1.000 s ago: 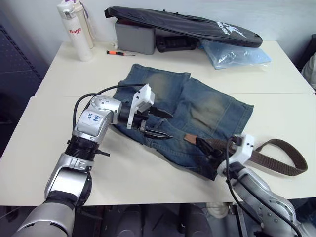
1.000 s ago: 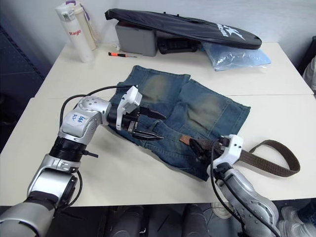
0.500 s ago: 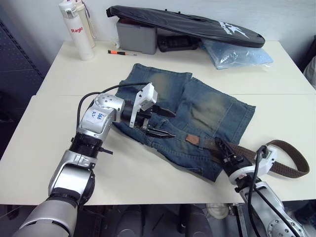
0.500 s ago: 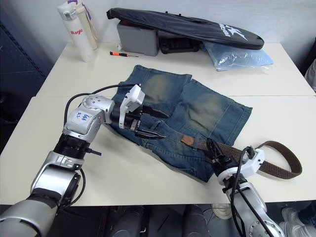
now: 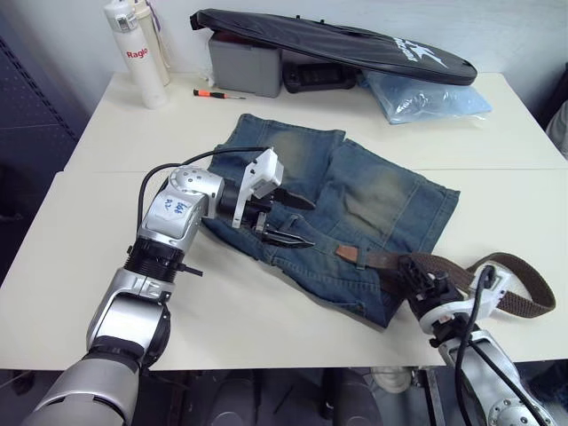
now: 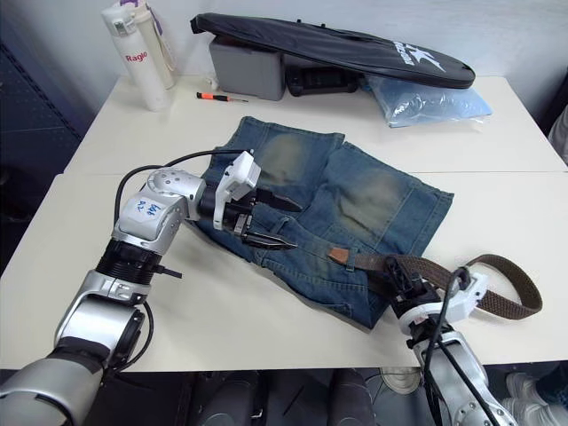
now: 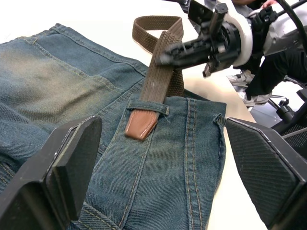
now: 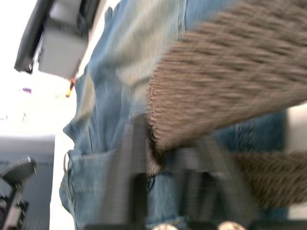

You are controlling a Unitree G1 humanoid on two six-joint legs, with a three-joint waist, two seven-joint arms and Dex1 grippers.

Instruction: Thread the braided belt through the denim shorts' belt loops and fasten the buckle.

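Woven brown belt [image 5: 444, 271] in right pincer [image 5: 417, 275]; left pincer [image 5: 293, 222] spread over denim shorts [image 5: 355, 195].

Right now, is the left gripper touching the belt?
Apart. In the left wrist view the open left gripper sits short of the belt, with bare denim shorts between its fingers.

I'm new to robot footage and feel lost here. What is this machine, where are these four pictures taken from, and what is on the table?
This is a humanoid robot with two arms, each ending in a two-fingered black gripper. Two pictures come from its head, looking down; the other two come from cameras on its wrists.

On the cream table lie faded blue denim shorts. A brown woven braided belt has its leather end through one belt loop. The left gripper hovers open over the shorts. The right gripper is at the belt near the waistband; whether it grips is unclear. Behind lie a long black bag, a white bottle and a grey box.
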